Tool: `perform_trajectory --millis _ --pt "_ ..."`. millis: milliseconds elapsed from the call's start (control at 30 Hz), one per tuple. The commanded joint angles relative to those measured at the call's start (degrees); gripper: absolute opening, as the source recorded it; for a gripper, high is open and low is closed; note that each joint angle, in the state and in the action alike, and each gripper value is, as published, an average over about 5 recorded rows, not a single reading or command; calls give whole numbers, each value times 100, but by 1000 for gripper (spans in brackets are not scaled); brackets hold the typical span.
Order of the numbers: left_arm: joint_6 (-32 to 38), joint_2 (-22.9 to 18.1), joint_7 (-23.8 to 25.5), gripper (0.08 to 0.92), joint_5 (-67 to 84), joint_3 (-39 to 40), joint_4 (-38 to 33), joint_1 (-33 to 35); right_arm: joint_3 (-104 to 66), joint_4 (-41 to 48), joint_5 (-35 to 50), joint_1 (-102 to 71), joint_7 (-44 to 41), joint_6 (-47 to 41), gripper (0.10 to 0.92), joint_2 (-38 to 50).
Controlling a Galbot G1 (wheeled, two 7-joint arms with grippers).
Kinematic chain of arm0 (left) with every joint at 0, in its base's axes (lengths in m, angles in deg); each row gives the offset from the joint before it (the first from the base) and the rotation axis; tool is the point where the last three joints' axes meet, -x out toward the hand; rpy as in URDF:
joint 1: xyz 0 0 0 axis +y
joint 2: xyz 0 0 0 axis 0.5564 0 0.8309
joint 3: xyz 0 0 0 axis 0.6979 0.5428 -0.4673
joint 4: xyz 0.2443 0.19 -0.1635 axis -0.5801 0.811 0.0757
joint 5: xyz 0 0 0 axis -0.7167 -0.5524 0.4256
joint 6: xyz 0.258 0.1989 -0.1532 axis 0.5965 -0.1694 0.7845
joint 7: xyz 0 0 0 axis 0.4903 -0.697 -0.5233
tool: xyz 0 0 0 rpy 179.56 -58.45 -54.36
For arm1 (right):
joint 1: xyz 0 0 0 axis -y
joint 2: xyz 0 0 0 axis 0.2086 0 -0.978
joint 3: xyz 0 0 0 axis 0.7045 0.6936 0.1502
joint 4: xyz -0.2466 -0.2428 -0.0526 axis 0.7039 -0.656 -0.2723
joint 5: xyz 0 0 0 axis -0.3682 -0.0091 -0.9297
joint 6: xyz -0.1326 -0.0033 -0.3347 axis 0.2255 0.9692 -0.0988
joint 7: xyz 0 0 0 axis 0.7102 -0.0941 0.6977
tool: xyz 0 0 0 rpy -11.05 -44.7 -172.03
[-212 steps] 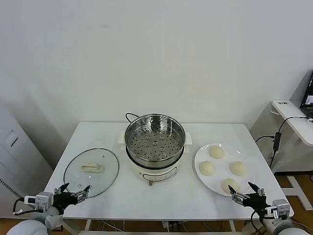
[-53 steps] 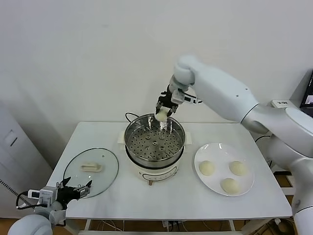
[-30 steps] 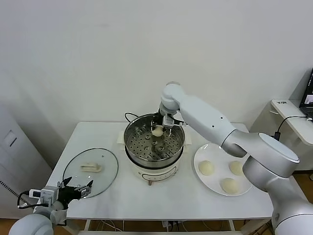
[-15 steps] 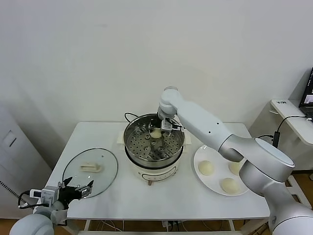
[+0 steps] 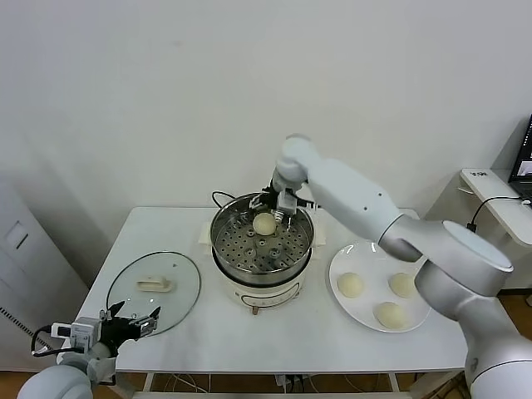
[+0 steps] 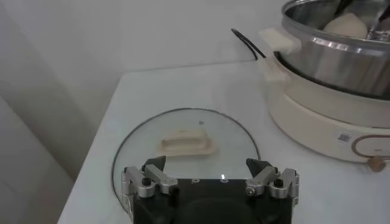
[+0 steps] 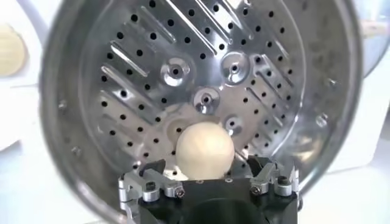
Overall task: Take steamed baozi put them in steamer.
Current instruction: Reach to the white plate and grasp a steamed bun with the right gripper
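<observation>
Baozi [image 5: 264, 223] inside steamer [image 5: 233, 249], right claw [image 5: 275, 205] spread above; three baozi [image 5: 351, 285] on plate [image 5: 337, 264].

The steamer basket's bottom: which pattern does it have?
The steamer bottom is shiny steel with round holes and raised ribs, clearest in the right wrist view.

Quick count from my end: I've got four buns total. One bun [image 5: 264, 223] is sitting in the steamer [image 5: 263, 241], and three more are on the plate [image 5: 380, 285] – one [image 5: 352, 285] on the steamer side, one [image 5: 402, 284] on the far side, one [image 5: 388, 314] nearest me. One steamer, one plate, one glass lid [image 5: 155, 291], all on a single bench [image 5: 291, 337]. Two tools on the rig: the left tool [image 5: 133, 323] and the right tool [image 5: 275, 205].
</observation>
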Motion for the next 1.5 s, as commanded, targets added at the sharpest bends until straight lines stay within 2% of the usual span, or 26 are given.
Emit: perform_trajectory --millis 33,200,400,500,933,1500 --pt "0 -19 -3 823 -6 -22 -20 26 1039 589 2832 1329 -793 -243 823 194" --pt "3 -32 -1 823 -5 -31 -32 39 2130 707 4391 1872 -1025 -1762 823 583" --pt "11 -49 4 823 1 -62 -41 62 3227 622 5670 2192 -1028 -3130 823 1110" --pt "19 -62 8 823 4 -100 -46 97 3554 541 6001 2249 -1042 -3577 823 1352" --pt "11 -38 3 823 33 -130 -22 56 3973 -289 6272 1813 -781 -4306 823 2381" --pt "4 -61 8 823 40 -120 -26 48 3615 -864 6043 754 -65 -4730 823 2874"
